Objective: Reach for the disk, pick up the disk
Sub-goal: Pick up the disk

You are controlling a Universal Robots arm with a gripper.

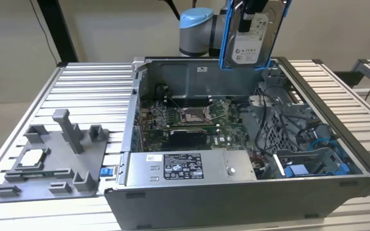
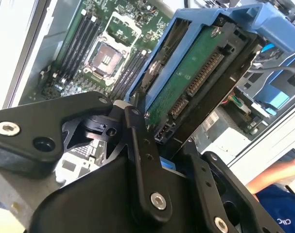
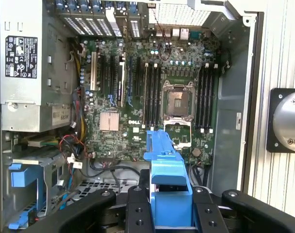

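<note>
One gripper (image 1: 254, 12), jaws closed on the disk (image 1: 254, 41). Exterior view: disk hangs upright at about 12 o'clock in frame, lifted clear above the rear wall of the open computer case (image 1: 339, 144), white label facing the camera, blue rails down both long sides. Arm's blue-grey joint (image 1: 198, 31) sits just beside it at 9 o'clock. Inside the case: motherboard (image 1: 185, 118) near centre, grey power supply box (image 1: 185, 166) at 6 o'clock of it, drive cage with blue parts (image 1: 313, 166) toward 4 o'clock. Grey plastic fixture (image 1: 56, 159) lies on the slatted table (image 1: 95, 82) at 9 o'clock of the case, small square silver chip (image 1: 32, 158) resting on it.

Second wrist view: black fingers (image 2: 142, 160) clamp the disk (image 2: 186, 82) at its connector end; green circuit board and connector row face the camera, blue rail along the edge. Motherboard's CPU socket (image 2: 104, 54) is well below, at 10 o'clock. A person's bare forearm and blue clothing (image 2: 278, 187) at 4 o'clock.

First wrist view: blue rail of the disk (image 3: 166, 179) stands edge-on between the two black fingers (image 3: 136, 208), at 6 o'clock. Behind it the motherboard (image 3: 137, 97) fills the centre, power supply box (image 3: 33, 73) at 9 o'clock, arm's base flange (image 3: 288, 121) at 3 o'clock on the table.
</note>
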